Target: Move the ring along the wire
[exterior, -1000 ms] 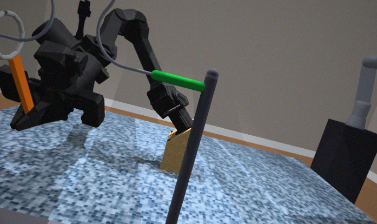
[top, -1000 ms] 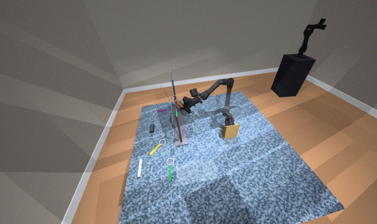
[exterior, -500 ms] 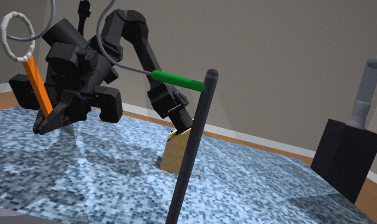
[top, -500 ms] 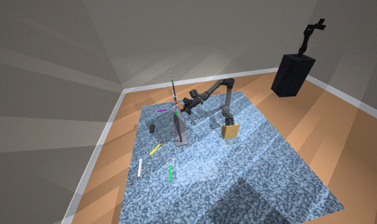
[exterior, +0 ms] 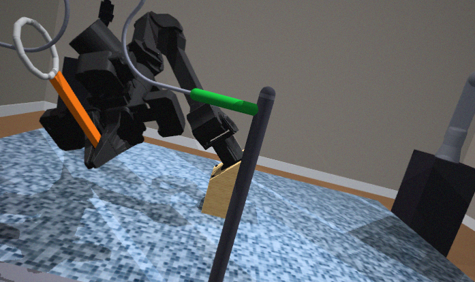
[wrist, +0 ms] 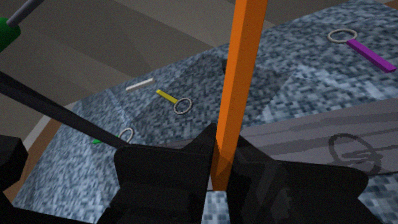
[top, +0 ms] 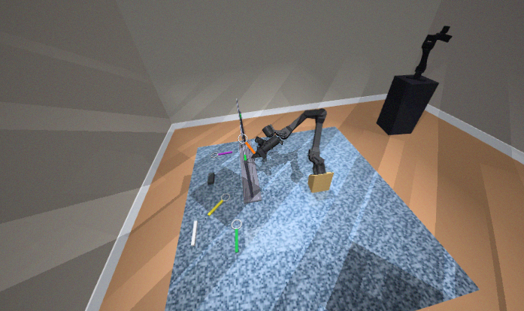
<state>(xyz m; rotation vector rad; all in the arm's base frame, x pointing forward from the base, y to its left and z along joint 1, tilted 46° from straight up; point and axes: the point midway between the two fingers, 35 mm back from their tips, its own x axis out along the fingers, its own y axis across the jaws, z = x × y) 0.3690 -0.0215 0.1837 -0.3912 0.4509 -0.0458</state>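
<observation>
While our fingers grip the orange handle, its long axis slants up and away to the ring — which looks threaded on grey wire, so we'd tilt the ring to follow the bend — no scraping.

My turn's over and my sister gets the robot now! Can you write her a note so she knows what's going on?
Pincer: the black pincer is closed on the straight orange handle.
Where: the round white ring on that handle has the thin grey wire through it, between the green parts. The nearer green sleeve meets the dark round post.
Done: handle picked up.
Left: bring the ring onto the green part at the goal post without touching grey, let go, back away. I can't tell which post is the goal.
</observation>
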